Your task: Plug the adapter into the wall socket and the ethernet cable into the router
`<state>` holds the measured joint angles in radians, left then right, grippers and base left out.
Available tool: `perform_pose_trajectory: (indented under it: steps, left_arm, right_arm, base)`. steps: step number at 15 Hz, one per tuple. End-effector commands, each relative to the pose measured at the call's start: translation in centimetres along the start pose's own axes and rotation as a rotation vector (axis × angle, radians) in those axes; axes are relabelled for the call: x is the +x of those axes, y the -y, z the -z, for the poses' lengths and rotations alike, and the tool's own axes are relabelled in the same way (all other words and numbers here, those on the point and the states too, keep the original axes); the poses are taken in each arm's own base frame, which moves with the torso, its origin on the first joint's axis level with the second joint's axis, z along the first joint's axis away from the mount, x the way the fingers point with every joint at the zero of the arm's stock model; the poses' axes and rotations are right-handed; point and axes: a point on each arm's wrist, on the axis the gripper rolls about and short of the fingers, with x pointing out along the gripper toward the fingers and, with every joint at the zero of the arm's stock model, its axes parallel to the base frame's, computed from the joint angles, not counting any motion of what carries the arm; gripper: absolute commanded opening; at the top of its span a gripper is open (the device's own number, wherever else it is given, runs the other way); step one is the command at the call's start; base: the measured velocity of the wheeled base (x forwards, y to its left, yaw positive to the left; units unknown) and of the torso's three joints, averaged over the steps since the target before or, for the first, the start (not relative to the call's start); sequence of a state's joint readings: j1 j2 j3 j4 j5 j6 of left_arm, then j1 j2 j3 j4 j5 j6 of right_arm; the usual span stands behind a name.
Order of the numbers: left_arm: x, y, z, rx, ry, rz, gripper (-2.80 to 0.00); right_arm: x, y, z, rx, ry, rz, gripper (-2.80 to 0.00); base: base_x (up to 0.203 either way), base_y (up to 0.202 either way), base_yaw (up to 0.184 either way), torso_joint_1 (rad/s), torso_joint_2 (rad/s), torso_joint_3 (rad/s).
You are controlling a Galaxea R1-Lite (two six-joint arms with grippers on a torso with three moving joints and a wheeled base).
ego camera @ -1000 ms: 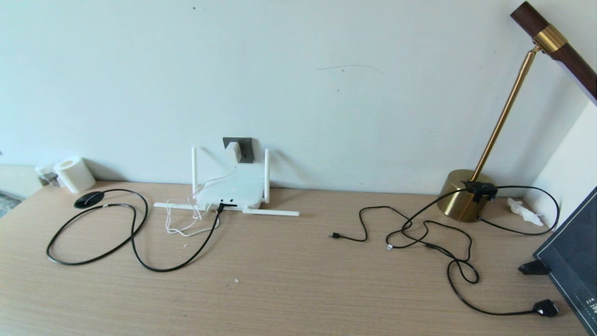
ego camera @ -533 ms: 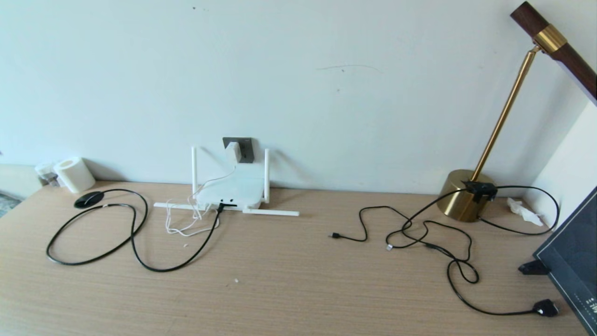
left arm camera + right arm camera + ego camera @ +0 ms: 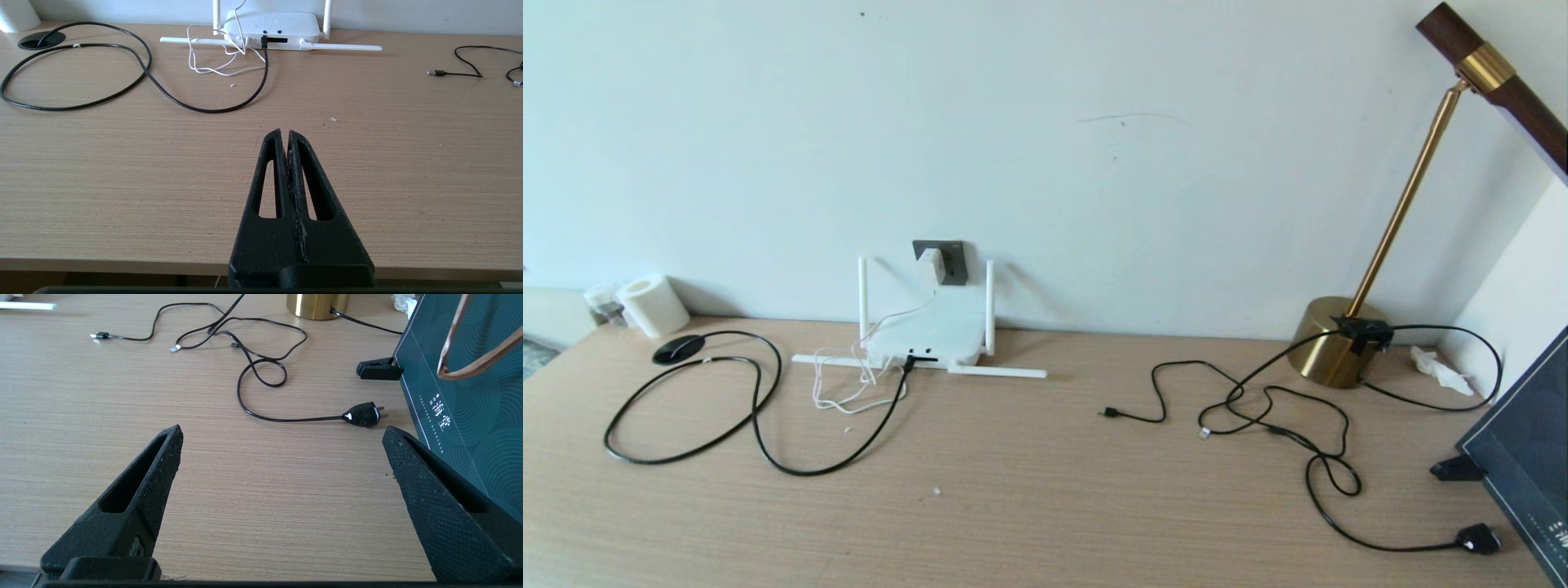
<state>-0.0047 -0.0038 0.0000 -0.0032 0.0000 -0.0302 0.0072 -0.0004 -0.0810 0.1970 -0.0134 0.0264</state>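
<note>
The white adapter (image 3: pixel 931 265) sits in the dark grey wall socket (image 3: pixel 952 261), its thin white cord (image 3: pixel 849 388) running down to the router. The white router (image 3: pixel 927 336) lies flat against the wall with two antennas up and two lying on the desk. The thick black ethernet cable (image 3: pixel 760 433) loops over the desk and its plug sits in the router's front edge (image 3: pixel 264 41). My left gripper (image 3: pixel 285 132) is shut and empty near the desk's front edge. My right gripper (image 3: pixel 282 433) is open and empty, far to the right of the router.
A brass lamp (image 3: pixel 1339 339) stands at the back right with thin black cords (image 3: pixel 1258 400) and a black plug (image 3: pixel 361 414) spread before it. A dark box (image 3: pixel 1527 457) stands at the right edge, with a black clip (image 3: pixel 378 370) beside it. A white roll (image 3: pixel 652 304) and a cable grommet (image 3: pixel 678 349) sit at the back left.
</note>
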Motion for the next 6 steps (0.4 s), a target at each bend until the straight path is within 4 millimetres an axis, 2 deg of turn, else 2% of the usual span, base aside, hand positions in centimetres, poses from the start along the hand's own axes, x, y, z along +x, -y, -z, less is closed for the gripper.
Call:
perform_pose_trajectory:
  steps: [1, 6]
  left_arm:
    - [0.03, 0.0, 0.04, 0.0, -0.004, 0.0, -2.8]
    - [0.03, 0.0, 0.04, 0.0, -0.004, 0.0, -2.8]
  right_arm:
    - [0.0, 0.01, 0.0, -0.002, -0.001, 0.003, 0.0]
    - [0.0, 0.0, 0.0, -0.002, -0.001, 0.0, 0.0]
  base:
    - [0.0, 0.0, 0.0, 0.0, 0.0, 0.0]
    - [0.0, 0.0, 0.0, 0.0, 0.0, 0.0]
